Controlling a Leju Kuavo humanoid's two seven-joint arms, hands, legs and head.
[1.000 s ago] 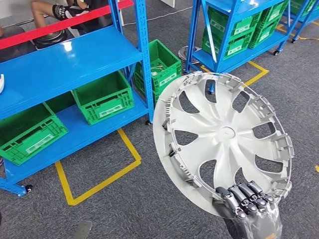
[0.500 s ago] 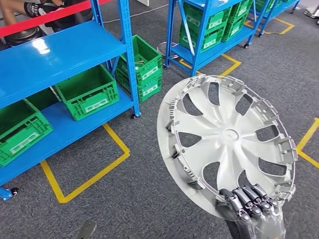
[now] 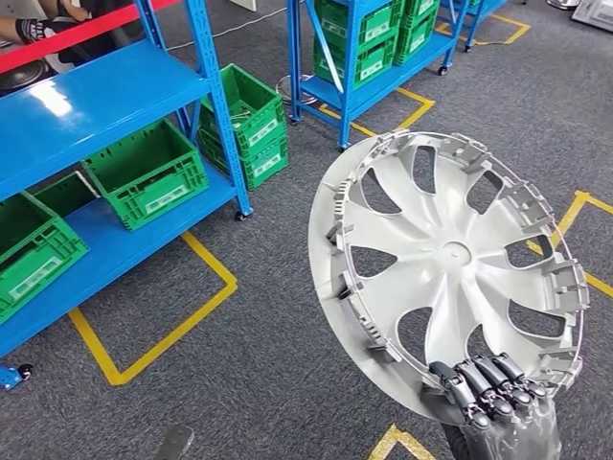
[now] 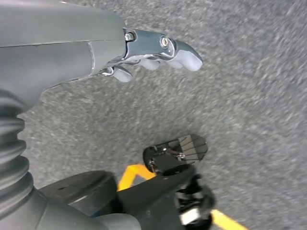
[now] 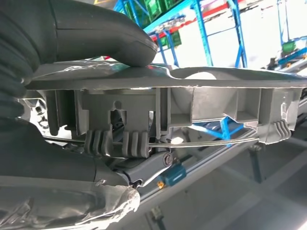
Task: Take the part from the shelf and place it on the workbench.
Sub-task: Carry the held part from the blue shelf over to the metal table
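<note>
head view, left to right: blue shelf (image 3: 108, 91) with green crates (image 3: 148, 172), yellow floor tape (image 3: 155, 345), open grey carpet, then the part (image 3: 452, 268), a silver wheel cover held up on edge clear of the shelf, its lower rim grasped by the right hand (image 3: 491, 398). the left hand (image 4: 152, 50) hangs over the carpet holding nothing, fingers loosely extended. judging by this, the carry step is under way with no workbench in sight, so next calls for finding it while keeping the wide rim clear of the second rack (image 3: 361, 48) beyond.
</note>
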